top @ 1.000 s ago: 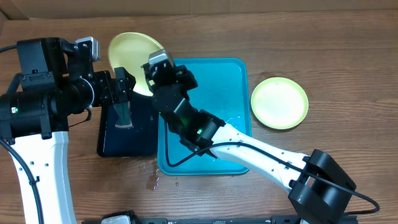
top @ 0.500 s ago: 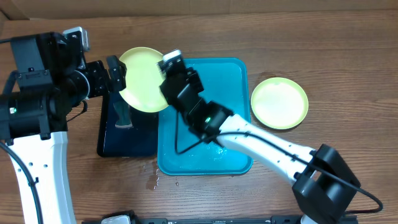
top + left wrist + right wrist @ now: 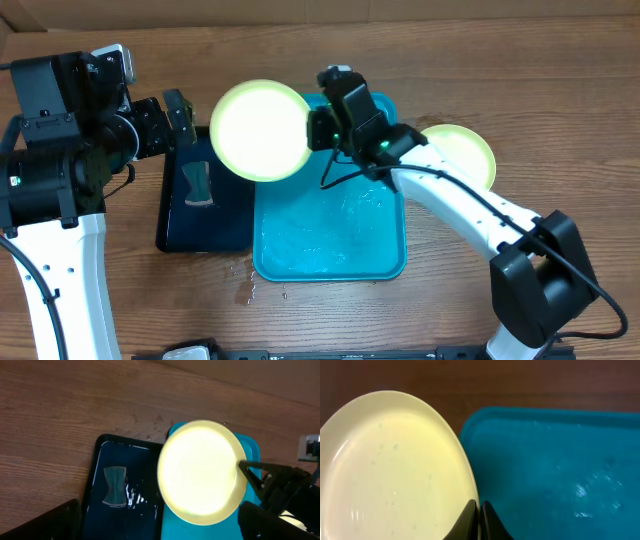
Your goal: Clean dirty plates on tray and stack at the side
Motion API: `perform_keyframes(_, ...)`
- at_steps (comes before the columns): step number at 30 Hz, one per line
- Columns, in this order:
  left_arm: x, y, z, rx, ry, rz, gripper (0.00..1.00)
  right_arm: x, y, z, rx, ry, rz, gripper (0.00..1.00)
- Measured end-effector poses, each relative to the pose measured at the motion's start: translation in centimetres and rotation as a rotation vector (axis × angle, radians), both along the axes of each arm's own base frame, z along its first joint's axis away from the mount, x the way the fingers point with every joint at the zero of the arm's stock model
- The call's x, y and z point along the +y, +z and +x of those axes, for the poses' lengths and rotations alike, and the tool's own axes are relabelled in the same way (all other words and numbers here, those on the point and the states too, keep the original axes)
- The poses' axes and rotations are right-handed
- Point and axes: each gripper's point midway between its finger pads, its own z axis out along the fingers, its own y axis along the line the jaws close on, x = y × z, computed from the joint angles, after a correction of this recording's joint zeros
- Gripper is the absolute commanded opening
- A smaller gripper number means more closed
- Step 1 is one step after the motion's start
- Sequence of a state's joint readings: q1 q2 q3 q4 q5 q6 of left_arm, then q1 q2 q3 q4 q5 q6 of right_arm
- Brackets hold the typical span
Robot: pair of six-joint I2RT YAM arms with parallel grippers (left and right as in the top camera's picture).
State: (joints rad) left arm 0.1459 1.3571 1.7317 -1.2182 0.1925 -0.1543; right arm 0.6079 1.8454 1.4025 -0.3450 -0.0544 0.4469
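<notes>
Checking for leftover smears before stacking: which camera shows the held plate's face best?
Right wrist: the plate fills the frame's left, evenly lit, faint specks visible, no red smears seen, though its edge is cropped. Overhead and left wrist show the whole round plate, but glare washes its face white.

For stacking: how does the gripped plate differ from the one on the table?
The gripped plate is lifted, its rim pinched by the right gripper; the table plate lies flat. The gripped plate overhangs the blue tray's left edge; the table plate sits to its right. Both round, light green.
</notes>
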Motion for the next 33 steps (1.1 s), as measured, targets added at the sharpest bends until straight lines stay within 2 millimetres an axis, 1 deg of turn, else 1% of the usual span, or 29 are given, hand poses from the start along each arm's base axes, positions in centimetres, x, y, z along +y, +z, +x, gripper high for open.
perform_keyframes(1,0.0,0.0,0.0,0.000,0.000,0.000,1.00,-0.7,-0.4,0.0,0.025,-0.010,-0.006,0.04)
perform_keyframes(3,0.0,0.0,0.0,0.001,0.002,0.002,1.00,-3.2,-1.3,0.2,0.094,-0.056,-0.020,0.04)
perform_keyframes(4,0.0,0.0,0.0,0.001,0.002,0.002,1.00,-4.9,-1.7,0.2,0.136,-0.086,-0.030,0.04)
perform_keyframes(5,0.0,0.0,0.0,0.001,0.002,0.002,1.00,-7.1,-2.0,0.3,0.179,-0.125,-0.042,0.04)
perform_keyframes(6,0.0,0.0,0.0,0.001,0.002,0.002,1.00,-8.5,-2.1,0.3,0.205,-0.151,-0.047,0.04)
perform_keyframes(10,0.1,0.0,0.0,0.002,0.002,0.002,1.00,-16.1,-1.8,-0.1,0.317,-0.304,-0.053,0.04)
perform_keyframes(13,0.1,0.0,0.0,0.001,0.002,0.002,1.00,-21.5,-1.8,-1.3,0.409,-0.421,-0.056,0.04)
perform_keyframes(16,0.1,0.0,0.0,0.001,0.002,0.002,1.00,-25.7,-2.6,-3.1,0.512,-0.515,-0.070,0.04)
perform_keyframes(20,0.0,0.0,0.0,0.001,0.002,0.002,1.00,-30.3,-3.4,-5.3,0.617,-0.629,-0.102,0.04)
perform_keyframes(22,0.0,0.0,0.0,0.001,0.002,0.002,1.00,-32.0,-3.7,-6.2,0.651,-0.673,-0.123,0.04)
perform_keyframes(24,0.1,0.0,0.0,0.001,0.002,0.002,1.00,-33.3,-3.9,-6.7,0.665,-0.709,-0.140,0.04)
perform_keyframes(27,0.1,0.0,0.0,0.001,0.002,0.002,1.00,-33.7,-4.5,-7.1,0.671,-0.721,-0.156,0.04)
perform_keyframes(33,0.1,0.0,0.0,0.001,0.002,0.002,1.00,-33.7,-6.8,-8.1,0.697,-0.720,-0.173,0.04)
